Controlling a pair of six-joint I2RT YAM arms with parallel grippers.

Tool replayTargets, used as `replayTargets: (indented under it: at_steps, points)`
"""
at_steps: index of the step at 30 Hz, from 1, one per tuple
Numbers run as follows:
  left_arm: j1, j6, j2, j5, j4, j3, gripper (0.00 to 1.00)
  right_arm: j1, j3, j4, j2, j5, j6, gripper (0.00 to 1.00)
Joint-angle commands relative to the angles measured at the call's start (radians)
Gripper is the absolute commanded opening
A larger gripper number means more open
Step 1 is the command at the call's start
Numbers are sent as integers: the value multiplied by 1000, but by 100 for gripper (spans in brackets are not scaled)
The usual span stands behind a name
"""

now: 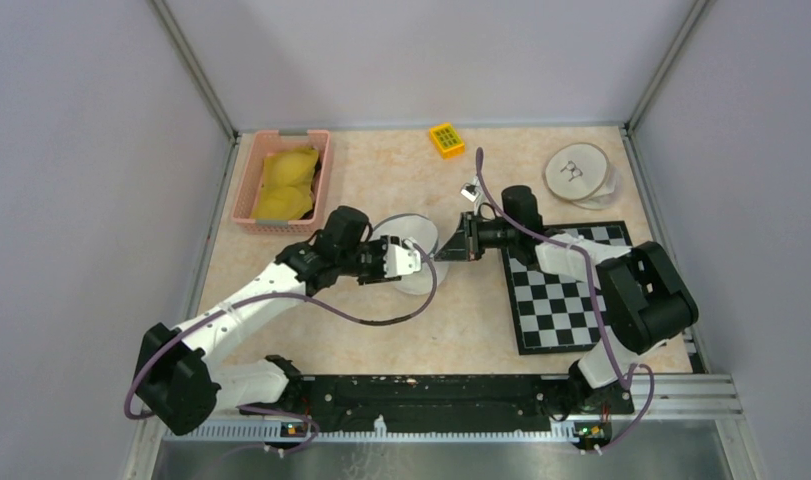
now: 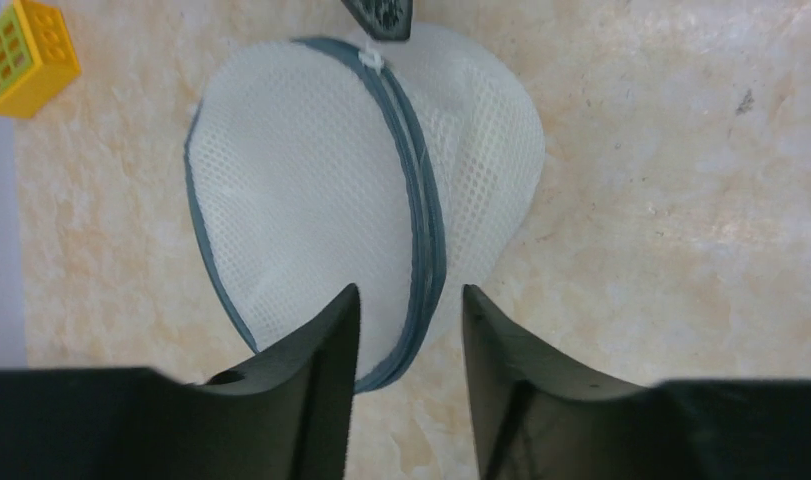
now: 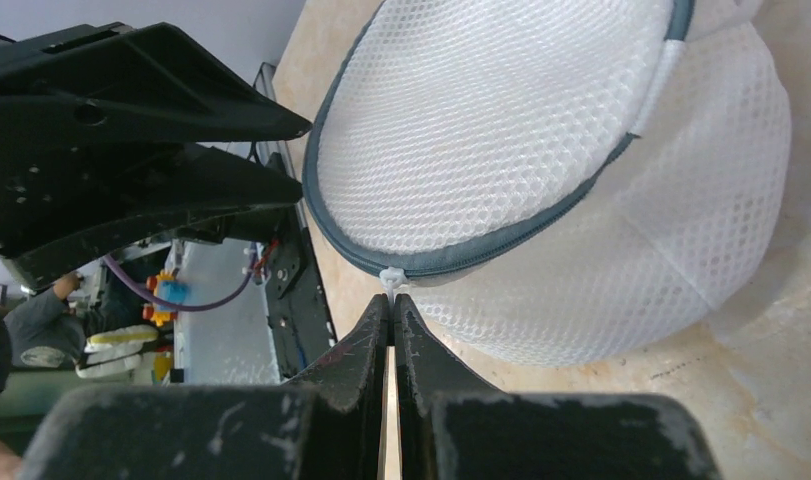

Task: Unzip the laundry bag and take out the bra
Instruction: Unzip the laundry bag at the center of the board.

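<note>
White mesh laundry bag [image 2: 311,200] has its edge between the parted left fingers [image 2: 321,370], while the right fingers [image 3: 366,350] are pressed together on its small zip pull [image 3: 391,280].

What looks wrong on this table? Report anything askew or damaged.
Nothing stands out. The laundry bag lies intact with its zipper closed; the right tool is shut on the zipper pull, and the left tool stands open astride the bag's rim.
</note>
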Motion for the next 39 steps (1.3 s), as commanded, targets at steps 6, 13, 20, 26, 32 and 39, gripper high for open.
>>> replayTargets:
  at_steps: [6,13,20,26,32,39]
  points:
    - [-7,-167,75,210,47,125,58,17,24,74,-36,-29,54,0]
    - [-21,-273,171,155,136,138,48,21,21,66,-57,-35,58,0]
    - [-21,-244,163,72,101,137,2,1,36,-46,-78,5,-30,0]
    - [-17,-117,110,1,105,36,0,-47,37,-121,-67,65,-112,0]
    - [-9,-56,96,-32,113,-12,0,-67,46,-132,-65,79,-128,0]
    - [12,-54,117,-106,167,-27,0,-71,82,-126,-53,96,-122,0]
